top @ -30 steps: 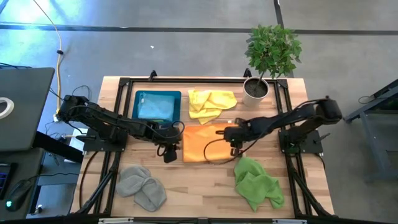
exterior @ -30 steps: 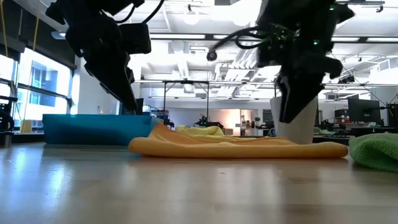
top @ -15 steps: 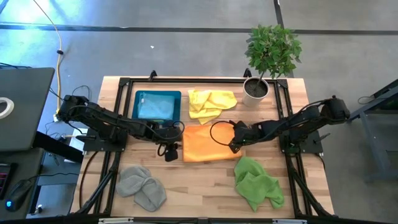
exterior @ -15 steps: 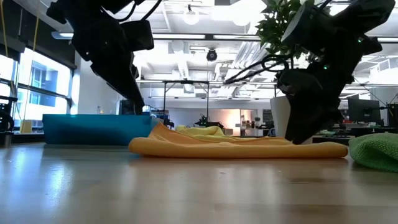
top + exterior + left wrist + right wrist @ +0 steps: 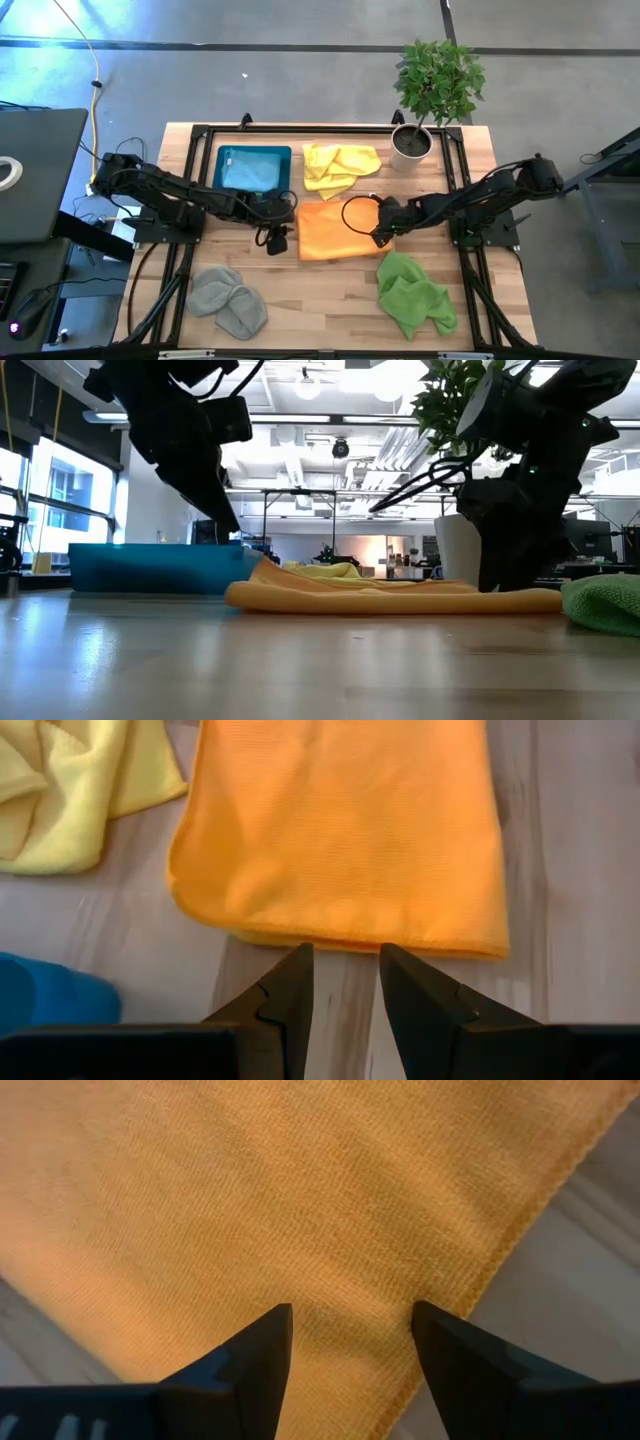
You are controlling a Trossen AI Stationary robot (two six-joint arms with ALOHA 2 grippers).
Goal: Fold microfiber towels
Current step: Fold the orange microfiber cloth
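Orange towel [image 5: 335, 229] lies folded flat at table centre, between both grippers. Left gripper [image 5: 279, 240] sits just off its left edge; fingertips hidden under the wrist in high view. Left wrist view shows the fingers [image 5: 285, 995] parted w/ a gap, nothing between them, tips just short of the towel's [image 5: 340, 830] hem, over bare wood. Right gripper [image 5: 381, 229] at the towel's right edge; right wrist view shows its fingers [image 5: 255, 1355] about half open, right above orange cloth [image 5: 280, 1200], holding nothing. Can't tell if tips touch the fabric.

Low view: orange towel [image 5: 395, 596] seen as a low flat mound, both gripper tips blocked or too dark to read. Green towel [image 5: 603, 603] cut off at frame edge there; high view shows it whole [image 5: 414, 294], crumpled, front right. Grey towel [image 5: 227, 300] front left, only in high view. Yellow towel [image 5: 338, 167] bunched behind the orange one, beside teal tray [image 5: 252, 169]; light blue cloth inside tray hard to make out. Potted plant [image 5: 432, 95] back right.
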